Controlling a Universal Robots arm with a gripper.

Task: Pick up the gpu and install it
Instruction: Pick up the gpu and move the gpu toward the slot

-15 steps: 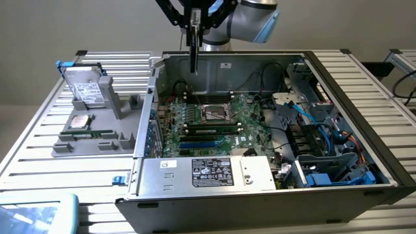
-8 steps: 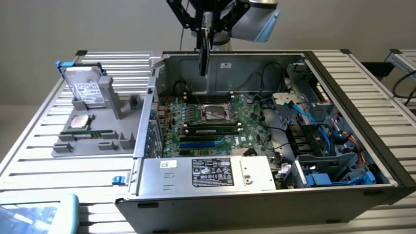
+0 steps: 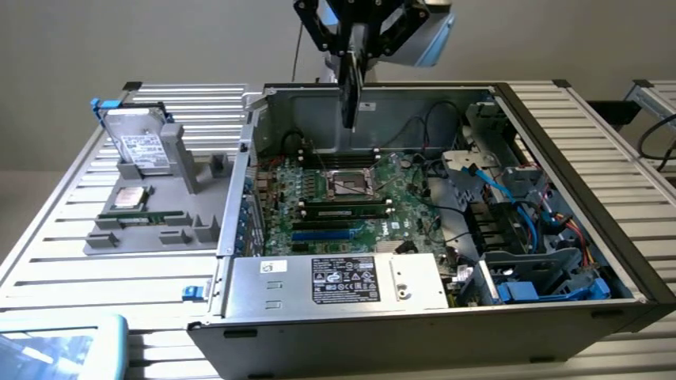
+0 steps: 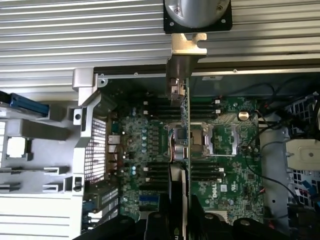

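One gpu (image 3: 350, 101) is hanging in the upper centre of the exterior view. Its long axis is running level, front to back, and it is showing as a thin dark strip, edge-on to the camera. Its lower edge is pointing down into the open computer case (image 3: 306, 111), above the far part of the motherboard (image 3: 407, 186) and not touching it. In the wrist view the gpu (image 4: 178, 195) is again showing edge-on, with a green board edge beside a black cooler. Its silver bracket (image 4: 186, 50) is sitting at the end farthest from the claw.

The gripper (image 3: 355, 49) is pinching the gpu's upper edge, its black fingers partly closed and pressing on the card's two flat faces. In the wrist view the gripper (image 4: 177, 226) is clamping the card between dark fingers, and the card is stretching away from it over the CPU socket (image 4: 220, 140).

Nearer the camera than the card, a silver power supply (image 3: 338, 281) is lying in the lower centre of the exterior view. On the exterior view's left a hard drive (image 3: 142, 146) is standing in a grey tray (image 3: 148, 233) on the slatted table (image 3: 63, 261).
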